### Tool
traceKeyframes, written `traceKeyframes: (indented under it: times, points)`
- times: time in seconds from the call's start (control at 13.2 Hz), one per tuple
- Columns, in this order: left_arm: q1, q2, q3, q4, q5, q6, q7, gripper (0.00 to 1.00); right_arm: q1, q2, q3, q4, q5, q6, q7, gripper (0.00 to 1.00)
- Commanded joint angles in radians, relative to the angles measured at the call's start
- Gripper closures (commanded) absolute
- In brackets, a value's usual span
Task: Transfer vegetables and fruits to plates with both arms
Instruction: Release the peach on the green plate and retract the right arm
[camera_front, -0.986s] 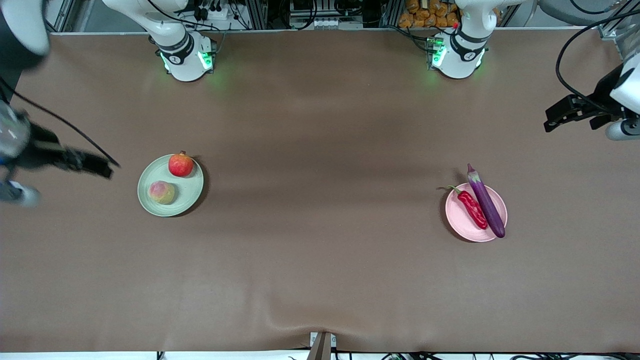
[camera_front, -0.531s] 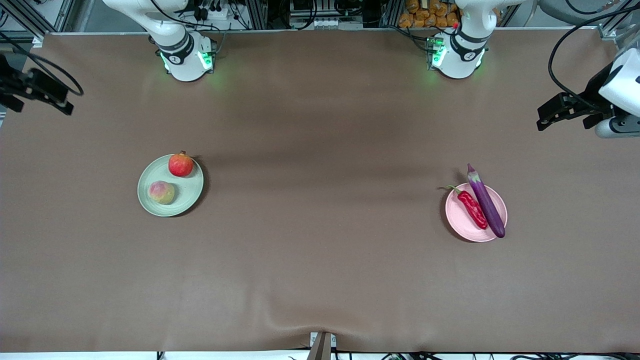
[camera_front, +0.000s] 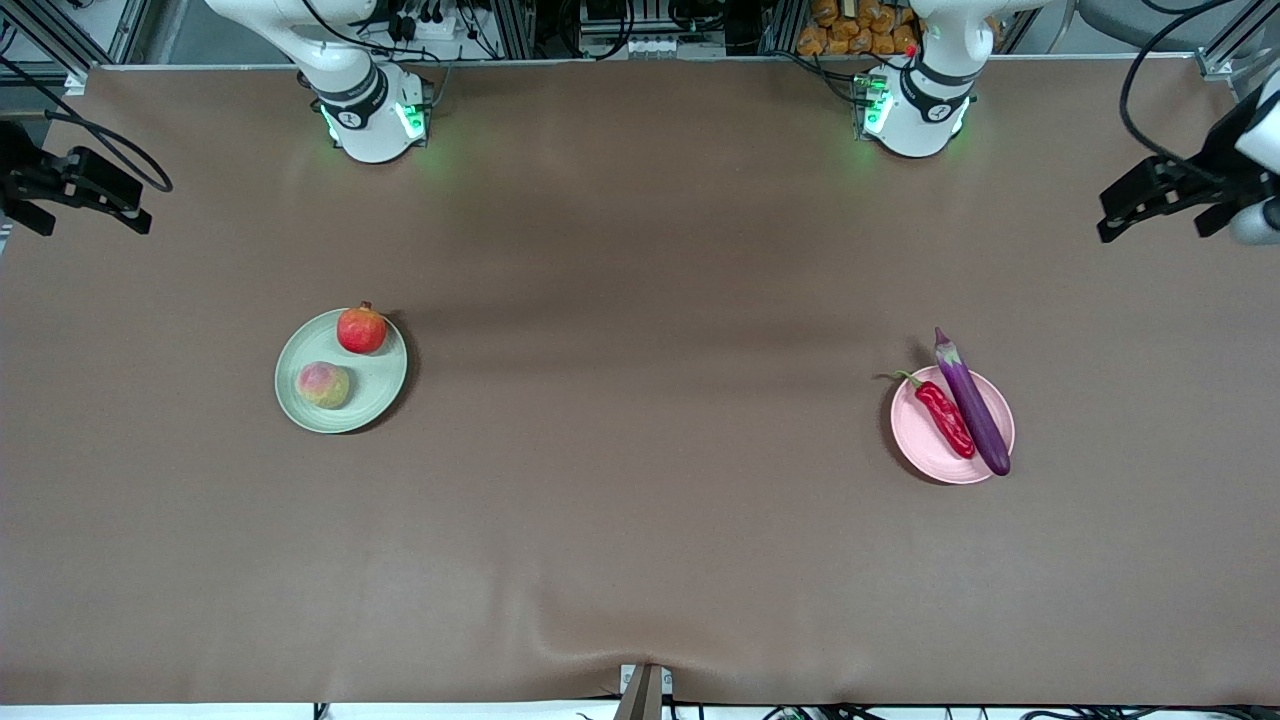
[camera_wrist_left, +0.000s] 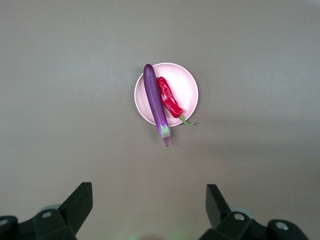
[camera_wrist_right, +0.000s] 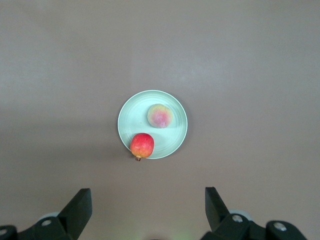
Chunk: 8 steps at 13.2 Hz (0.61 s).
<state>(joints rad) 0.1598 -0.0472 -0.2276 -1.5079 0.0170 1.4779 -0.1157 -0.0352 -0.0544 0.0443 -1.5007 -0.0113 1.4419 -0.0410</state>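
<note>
The right gripper (camera_front: 85, 190), fingers spread and empty, is hanging high over the table's right-arm end. Toward that end, the pomegranate (camera_front: 361, 330) and peach (camera_front: 323, 385) are sitting on the green plate (camera_front: 385, 385). Toward the left arm's end, the chili (camera_front: 943, 413) and eggplant (camera_front: 972, 402) are lying on the pink plate (camera_front: 925, 450); the eggplant is overhanging both rims, so a nudge could probably roll it off. The left gripper (camera_front: 1160, 200), spread and empty, is hanging over the left-arm end.

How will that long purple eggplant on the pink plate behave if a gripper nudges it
The eggplant looks glossy, so fingers may slip on it. It is round-bodied and overhangs the pink plate at both ends, so a nudge could roll or pivot it off. It looks straight, probably stiff.
</note>
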Motion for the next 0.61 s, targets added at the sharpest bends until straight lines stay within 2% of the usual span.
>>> traceKeyframes:
  times: [0.0,0.53]
  points:
    - [0.007,0.013,-0.002,0.025,0.021,-0.027,0.008,0.0,-0.02,-0.009,0.002,0.02,-0.012,-0.007,-0.066,0.0]
    - [0.003,0.017,-0.006,0.026,0.008,-0.047,0.008,0.0,-0.02,-0.008,0.002,0.034,-0.012,-0.069,-0.071,0.0]
